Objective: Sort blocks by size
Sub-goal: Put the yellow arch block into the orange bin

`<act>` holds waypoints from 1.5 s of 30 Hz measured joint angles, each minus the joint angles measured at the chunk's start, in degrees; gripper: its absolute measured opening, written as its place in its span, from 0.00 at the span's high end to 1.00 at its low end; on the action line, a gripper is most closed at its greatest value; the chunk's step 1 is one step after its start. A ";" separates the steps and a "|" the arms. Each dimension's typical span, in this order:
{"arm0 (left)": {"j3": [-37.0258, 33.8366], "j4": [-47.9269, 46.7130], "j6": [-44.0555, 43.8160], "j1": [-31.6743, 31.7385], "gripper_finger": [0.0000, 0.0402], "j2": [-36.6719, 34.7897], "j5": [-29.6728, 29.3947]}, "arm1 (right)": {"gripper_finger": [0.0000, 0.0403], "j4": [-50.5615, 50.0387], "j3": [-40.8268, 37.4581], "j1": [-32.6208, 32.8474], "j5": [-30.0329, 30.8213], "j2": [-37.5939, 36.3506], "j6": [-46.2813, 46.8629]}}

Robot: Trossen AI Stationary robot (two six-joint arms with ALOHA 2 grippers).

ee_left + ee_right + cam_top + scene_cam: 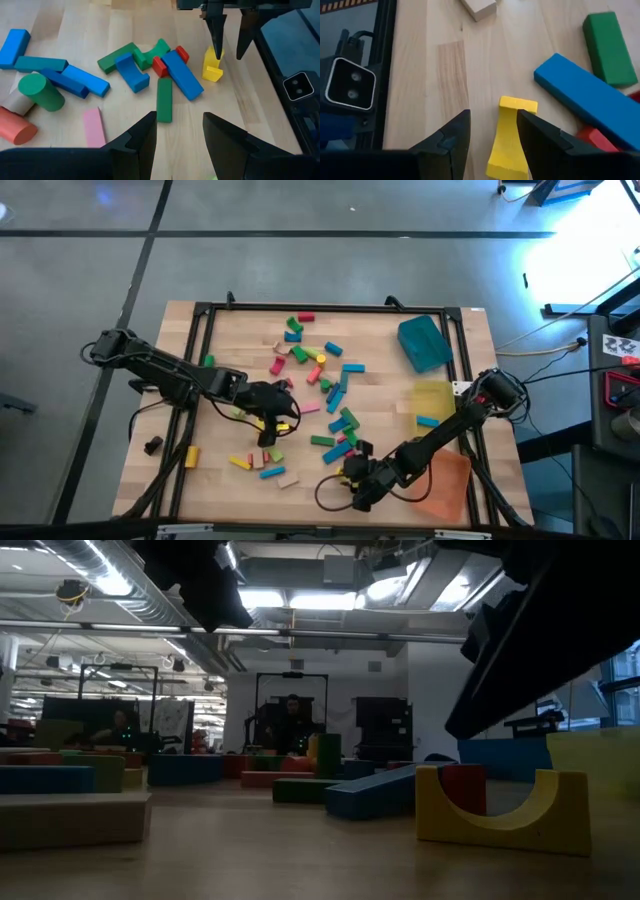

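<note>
Pale wooden table point(230, 345) inside a dark frame carries the blocks point(320, 375), scattered loosely over its middle and near edge, with a teal tray point(423, 343), a yellow tray point(434, 398) and an orange tray point(447, 480) along the right side. At the near edge, the right gripper point(492, 131) hangs low with its fingers spread around a yellow arch block point(510, 132) (not yet squeezing it, as a gap shows on the left side). Over the table's left half, the left gripper point(179, 131) is also spread and holds nothing, above a green bar point(164, 99) and a pink bar point(93, 127).
</note>
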 joint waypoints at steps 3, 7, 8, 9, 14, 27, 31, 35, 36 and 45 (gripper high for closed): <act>0.00 0.00 0.53 0.00 0.64 0.00 0.00 | 0.59 -0.09 -0.02 0.00 0.00 0.00 0.69; 0.00 0.00 1.43 0.00 0.64 0.00 0.00 | 0.59 -0.04 -0.02 0.00 -0.02 0.00 0.69; 0.00 0.00 1.42 0.00 0.64 0.00 0.00 | 0.59 -0.03 -0.02 0.00 -0.02 0.00 0.70; 0.00 0.00 1.41 0.00 0.64 0.00 0.00 | 0.59 -0.03 -0.02 0.00 -0.03 0.00 0.75; 0.00 0.00 1.36 0.00 0.64 0.00 0.02 | 0.59 0.00 -0.04 -0.71 -4.56 0.00 0.81; 0.02 -0.07 1.81 0.00 0.64 0.00 0.01 | 0.36 0.36 -0.06 -5.29 -13.74 0.00 0.95; 0.02 -0.07 1.82 0.00 0.64 0.00 0.00 | 0.33 -0.19 -0.06 -5.14 -13.04 0.00 0.74; 0.02 -0.07 1.95 0.00 0.64 0.00 0.00 | 0.32 -1.36 -0.06 -5.14 -13.04 0.00 0.67; 0.02 -0.07 1.95 0.00 0.64 0.00 0.00 | 0.32 -1.68 -0.06 -5.14 -13.02 0.00 0.66; 0.02 -0.07 1.95 0.02 0.64 0.00 0.00 | 0.32 -4.42 -0.08 -5.14 -9.81 0.00 0.45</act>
